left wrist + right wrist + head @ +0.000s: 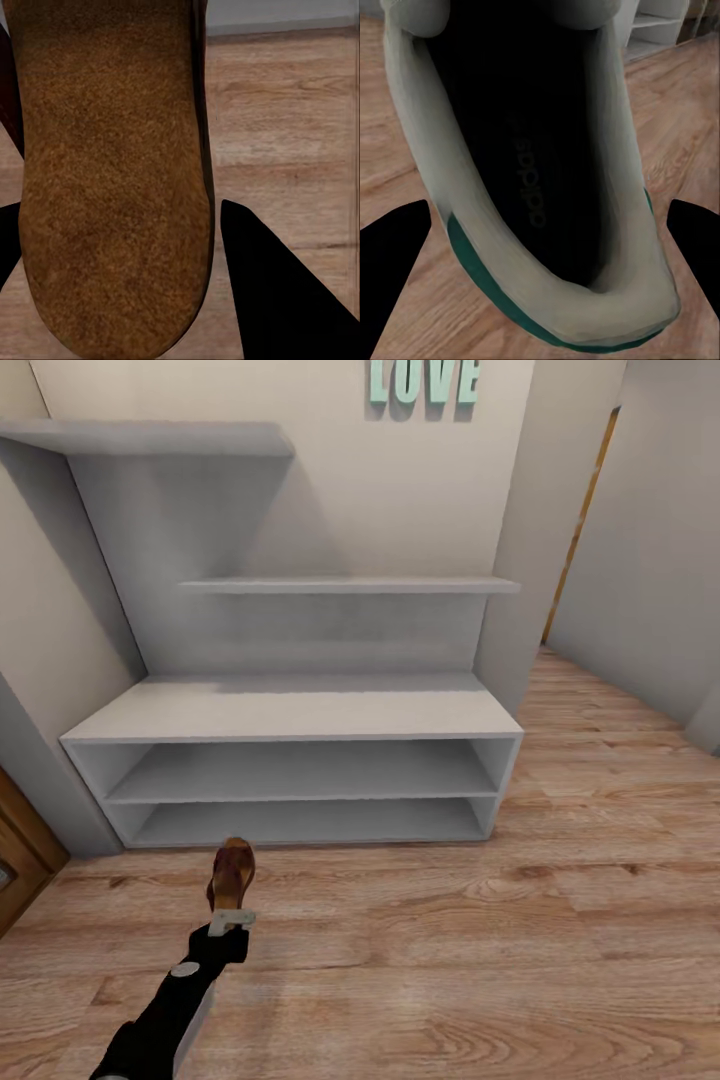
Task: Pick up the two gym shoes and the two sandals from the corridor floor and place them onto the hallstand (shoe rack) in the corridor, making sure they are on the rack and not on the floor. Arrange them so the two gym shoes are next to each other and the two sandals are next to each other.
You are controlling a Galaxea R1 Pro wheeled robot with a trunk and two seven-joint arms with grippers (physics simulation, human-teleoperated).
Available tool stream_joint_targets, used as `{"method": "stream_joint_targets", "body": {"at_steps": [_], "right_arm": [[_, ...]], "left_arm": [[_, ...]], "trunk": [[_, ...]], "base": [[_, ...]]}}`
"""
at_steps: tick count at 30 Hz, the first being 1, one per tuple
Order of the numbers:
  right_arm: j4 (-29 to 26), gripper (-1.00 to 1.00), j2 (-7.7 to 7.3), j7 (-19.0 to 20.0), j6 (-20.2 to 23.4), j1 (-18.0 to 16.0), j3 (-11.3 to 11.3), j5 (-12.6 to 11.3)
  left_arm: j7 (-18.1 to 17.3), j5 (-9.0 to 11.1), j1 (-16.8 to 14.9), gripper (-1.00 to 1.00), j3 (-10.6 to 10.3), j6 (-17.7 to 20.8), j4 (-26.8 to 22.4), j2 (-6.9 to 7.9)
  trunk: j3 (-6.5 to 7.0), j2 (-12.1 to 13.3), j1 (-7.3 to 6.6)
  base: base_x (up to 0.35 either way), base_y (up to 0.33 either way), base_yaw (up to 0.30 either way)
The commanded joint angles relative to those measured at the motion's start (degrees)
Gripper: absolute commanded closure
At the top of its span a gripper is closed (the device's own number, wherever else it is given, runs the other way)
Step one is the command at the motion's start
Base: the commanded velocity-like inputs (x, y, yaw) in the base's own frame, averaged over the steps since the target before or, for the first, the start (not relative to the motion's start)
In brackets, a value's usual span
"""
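The pale-grey hallstand (300,710) stands against the wall ahead, both shelf slots and its flat top bare. My left gripper (232,918) hangs just above the corridor floor (480,940) in front of the lower slot, shut on a brown sandal (232,872) that points toward the rack. Close up, the sandal's tan sole (112,172) sits between the dark fingers (277,300). My right gripper (549,202) is shut on a white gym shoe (420,150) with a green stripe and a dark inside, held over the wood planks.
A brown door (20,860) is at the left edge beside the rack. Stepped wall shelves (350,586) rise above the rack top. The corridor runs on to the right past a wall corner (510,610). Pale shelving (660,26) shows behind the gym shoe.
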Motion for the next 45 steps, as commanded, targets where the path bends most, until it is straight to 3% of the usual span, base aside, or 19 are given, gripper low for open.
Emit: {"method": "stream_joint_targets", "body": {"at_steps": [1, 3, 4, 6, 9, 12, 14, 19, 24, 42, 45], "right_arm": [[0.0, 1.00, -1.21, 0.3, 1.2, 0.0, 1.5, -1.9], [0.1, 1.00, -2.76, 0.3, 4.0, 0.0, 1.5, -4.5], [0.1, 1.00, -4.31, 0.3, 7.0, 0.0, 1.5, -6.1], [0.1, 1.00, -6.14, 0.1, 9.8, 0.0, 1.5, -7.0], [0.1, 1.00, -11.29, -3.2, 16.7, 0.0, 1.5, -8.2], [0.1, 1.00, -14.04, -5.7, 20.9, 0.0, 1.5, -9.4], [0.1, 1.00, -14.94, -6.3, 22.0, 0.0, 1.5, -9.8], [0.1, 1.00, -15.37, -6.5, 22.6, 0.0, 1.6, -10.0], [-0.1, 1.00, -15.12, -6.4, 22.7, 0.0, 1.9, -9.8], [-0.1, 1.00, -15.07, -6.4, 22.6, 0.0, 2.0, -9.7], [-0.1, 1.00, -15.05, -6.5, 22.6, 0.0, 2.0, -9.7]], "left_arm": [[0.1, -0.9, -1.3, 1.00, 0.0, 1.1, -0.1, -0.52], [0.2, -1.1, -3.1, 1.00, 0.0, 1.9, -0.1, -1.40], [0.2, -1.4, -4.7, 1.00, 0.0, 2.7, -0.1, -2.25], [0.2, -1.6, -6.3, 1.00, -0.1, 4.5, 0.0, -2.91], [0.3, -2.0, -10.8, 1.00, -1.3, 9.9, 0.2, -3.78], [0.2, -1.9, -14.3, 1.00, -1.8, 11.9, 0.8, -3.93], [0.3, -1.9, -16.0, 1.00, -1.9, 13.5, 1.9, -3.96], [0.2, -2.0, -16.9, 1.00, -2.6, 14.6, 2.8, -3.93], [0.0, -1.7, -16.7, 1.00, -5.9, 15.0, 2.7, -3.69], [0.9, -1.8, -17.3, 1.00, -5.5, 15.1, 2.7, -3.55], [2.2, -1.7, -17.3, 1.00, -5.4, 15.1, 2.5, -3.40]], "trunk": [[-0.05, 0.0, -0.01], [-0.05, 0.0, -0.01], [-0.05, 0.0, -0.01], [-0.05, 0.0, -0.01], [-0.05, 0.0, -0.01], [-0.05, 0.0, -0.01], [-0.05, 0.0, -0.01], [-0.05, 0.0, -0.01], [-0.24, -0.4, 0.21], [-4.95, -7.6, 4.16], [-5.89, -7.7, 4.24]], "base": [[0.000, 0.000, 0.000], [0.000, 0.000, 0.000], [0.000, 0.000, 0.000], [0.000, 0.000, 0.000], [0.000, 0.000, 0.000], [0.000, 0.000, 0.000], [0.000, 0.000, 0.000], [0.000, 0.000, 0.000], [0.000, 0.000, 0.000], [0.000, 0.000, 0.000], [0.000, 0.000, 0.000]]}}
